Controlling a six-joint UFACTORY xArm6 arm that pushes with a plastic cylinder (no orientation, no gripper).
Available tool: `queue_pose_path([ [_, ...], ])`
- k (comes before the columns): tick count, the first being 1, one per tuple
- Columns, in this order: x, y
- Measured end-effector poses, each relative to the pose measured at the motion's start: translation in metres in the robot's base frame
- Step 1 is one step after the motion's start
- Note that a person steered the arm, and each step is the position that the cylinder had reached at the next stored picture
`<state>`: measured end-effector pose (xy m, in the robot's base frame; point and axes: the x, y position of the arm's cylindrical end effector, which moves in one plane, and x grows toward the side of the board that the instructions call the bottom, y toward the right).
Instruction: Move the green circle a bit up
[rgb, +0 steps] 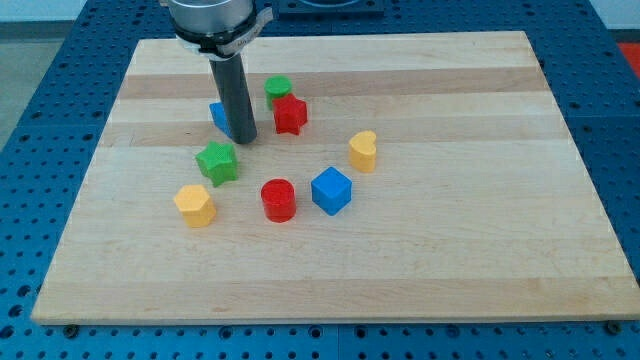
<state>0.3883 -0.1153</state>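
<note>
The green circle lies near the view's top centre of the wooden board, touching a red star-like block just below it. My tip rests on the board to the lower left of the green circle, about one block width from it. A blue block sits right behind the rod and is partly hidden by it. A green star block lies just below-left of my tip.
A red cylinder, a blue cube, a yellow heart-like block and a yellow hexagon-like block lie lower on the board. The board sits on a blue perforated table.
</note>
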Motion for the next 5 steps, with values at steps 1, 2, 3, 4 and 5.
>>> queue_pose_path([
  [1,-0.019,0.007],
  [2,-0.022,0.011],
  [3,-0.028,0.011],
  [4,-0.059,0.018],
  [5,-0.077,0.024],
])
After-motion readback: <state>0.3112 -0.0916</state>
